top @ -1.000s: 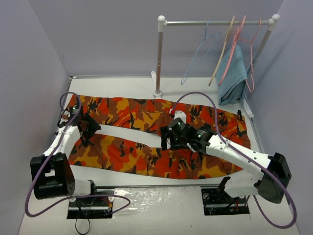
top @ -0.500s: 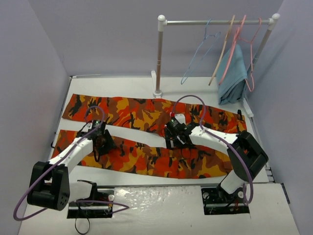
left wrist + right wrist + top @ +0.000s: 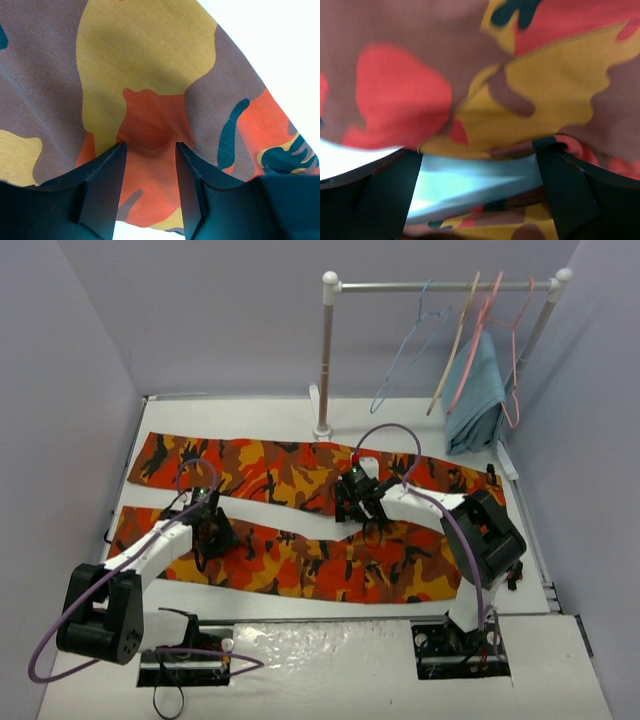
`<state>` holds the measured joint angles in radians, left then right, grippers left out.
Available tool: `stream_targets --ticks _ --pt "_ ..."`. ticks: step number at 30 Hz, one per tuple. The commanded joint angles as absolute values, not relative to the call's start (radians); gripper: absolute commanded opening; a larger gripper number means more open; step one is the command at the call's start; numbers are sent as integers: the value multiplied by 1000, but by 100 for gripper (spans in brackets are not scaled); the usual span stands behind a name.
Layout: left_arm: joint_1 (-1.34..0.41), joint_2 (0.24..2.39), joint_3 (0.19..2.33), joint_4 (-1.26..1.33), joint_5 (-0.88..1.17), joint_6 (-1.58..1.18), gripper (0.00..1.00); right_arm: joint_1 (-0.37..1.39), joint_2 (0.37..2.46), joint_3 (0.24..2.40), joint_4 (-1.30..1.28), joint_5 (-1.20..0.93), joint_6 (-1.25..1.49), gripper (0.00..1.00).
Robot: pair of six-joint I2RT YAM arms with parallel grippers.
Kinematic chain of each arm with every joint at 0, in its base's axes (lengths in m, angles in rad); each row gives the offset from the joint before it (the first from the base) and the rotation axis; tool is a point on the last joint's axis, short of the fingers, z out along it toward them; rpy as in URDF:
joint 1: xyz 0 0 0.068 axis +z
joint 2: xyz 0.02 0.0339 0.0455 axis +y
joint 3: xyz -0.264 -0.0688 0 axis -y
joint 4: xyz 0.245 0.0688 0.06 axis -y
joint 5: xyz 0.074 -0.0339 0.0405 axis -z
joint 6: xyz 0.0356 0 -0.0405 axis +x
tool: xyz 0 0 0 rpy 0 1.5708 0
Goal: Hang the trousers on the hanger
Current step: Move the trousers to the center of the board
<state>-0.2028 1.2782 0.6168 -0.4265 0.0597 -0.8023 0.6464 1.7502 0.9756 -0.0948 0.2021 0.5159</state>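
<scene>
The camouflage trousers (image 3: 290, 472) lie flat on the white table, waist at the right and both legs running left. The light-blue wire hanger (image 3: 405, 348) hangs on the rail at the back, far from both grippers. My left gripper (image 3: 205, 530) is down on the far edge of the near leg. In the left wrist view its jaws (image 3: 150, 150) stand narrowly apart with puckered fabric (image 3: 145, 60) between the tips. My right gripper (image 3: 351, 502) is at the crotch between the legs. In the right wrist view it is wide open (image 3: 480, 160) over the fabric edge (image 3: 555, 85) and bare table.
A white rack post (image 3: 325, 350) stands behind the trousers. The rail also carries a tan wooden hanger (image 3: 455, 345), a pink hanger (image 3: 482, 335) and a teal cloth (image 3: 475, 390). Purple walls close in on the left, back and right.
Over the last second my left gripper moved down onto the near leg. My right gripper shifted slightly toward the far leg and its arm folded in. The legs lie further apart.
</scene>
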Motion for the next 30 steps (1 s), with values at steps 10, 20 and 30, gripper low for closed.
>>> stream_targets --ticks 10,20,30 --pt "-210 1390 662 -342 56 -789 41 601 1639 1032 -138 207 396 92" --pt "-210 1428 688 -324 62 -770 41 637 1511 844 -169 332 525 94" --pt "-212 1420 669 -335 67 -773 41 616 1651 862 -90 329 509 95"
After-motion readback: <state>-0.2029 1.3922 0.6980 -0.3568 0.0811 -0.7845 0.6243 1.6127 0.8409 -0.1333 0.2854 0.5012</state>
